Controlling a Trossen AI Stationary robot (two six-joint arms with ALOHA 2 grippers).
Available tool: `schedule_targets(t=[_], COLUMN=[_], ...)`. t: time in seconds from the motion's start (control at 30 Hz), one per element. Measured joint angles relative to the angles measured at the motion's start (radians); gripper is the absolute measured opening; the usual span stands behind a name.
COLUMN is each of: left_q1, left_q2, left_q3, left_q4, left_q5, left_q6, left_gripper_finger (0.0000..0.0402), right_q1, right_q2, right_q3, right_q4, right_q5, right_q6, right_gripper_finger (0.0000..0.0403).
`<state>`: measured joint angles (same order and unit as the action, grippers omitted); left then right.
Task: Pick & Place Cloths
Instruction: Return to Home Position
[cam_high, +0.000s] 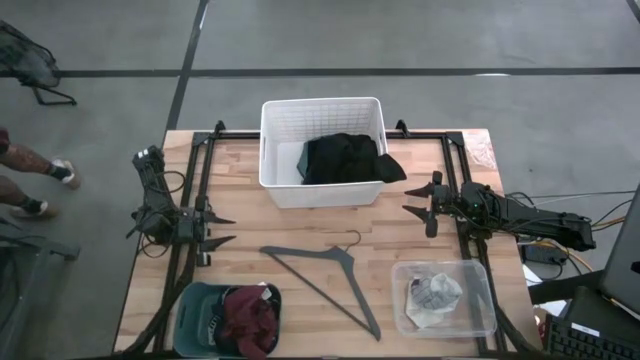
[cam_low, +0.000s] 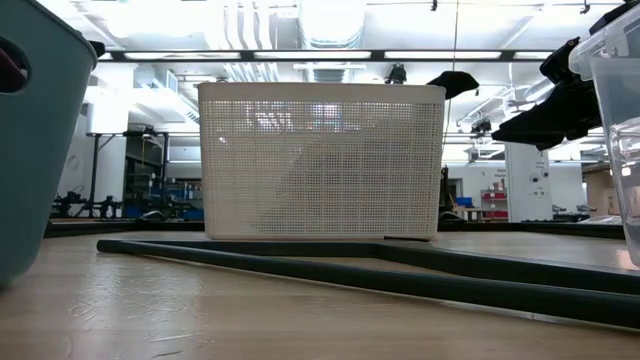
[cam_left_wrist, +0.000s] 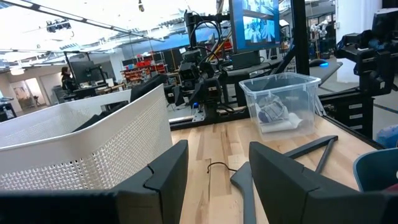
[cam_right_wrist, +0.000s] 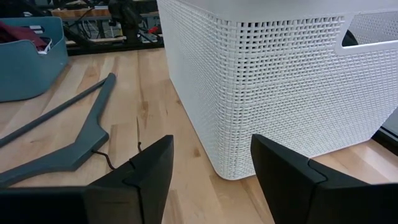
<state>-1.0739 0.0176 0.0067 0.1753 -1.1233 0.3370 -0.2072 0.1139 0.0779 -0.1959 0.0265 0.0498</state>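
A black cloth (cam_high: 345, 158) lies in the white slatted basket (cam_high: 285, 125), one part draped over the basket's right rim (cam_low: 450, 82). A maroon cloth (cam_high: 250, 318) sits with dark fabric in the teal bin (cam_high: 188, 312). Small white and pale-blue pieces (cam_high: 432, 295) lie in the clear plastic box (cam_high: 480, 300). My left gripper (cam_high: 232, 229) hovers open left of the hanger, in front of the basket's left corner (cam_left_wrist: 214, 180). My right gripper (cam_high: 406, 199) is open beside the basket's right front corner (cam_right_wrist: 211, 168). Neither touches anything.
A thin grey hanger (cam_high: 325, 275) lies flat on the wooden table between the bin and the clear box, its hook toward the basket. The basket stands at the table's far middle. A person's legs (cam_high: 25, 175) show beyond the left edge.
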Motion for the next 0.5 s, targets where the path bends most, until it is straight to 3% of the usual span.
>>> schedule_targets(t=[0.5], left_q1=[0.000], left_q2=[0.000], left_q3=[0.000], left_q4=[0.000], left_q5=[0.000], left_q6=[0.000], left_gripper_finger=[0.0177], right_q1=[0.000], right_q2=[0.000], right_q3=[0.000], right_q4=[0.000], right_q5=[0.000], right_q6=[0.001], right_gripper_finger=[0.0178])
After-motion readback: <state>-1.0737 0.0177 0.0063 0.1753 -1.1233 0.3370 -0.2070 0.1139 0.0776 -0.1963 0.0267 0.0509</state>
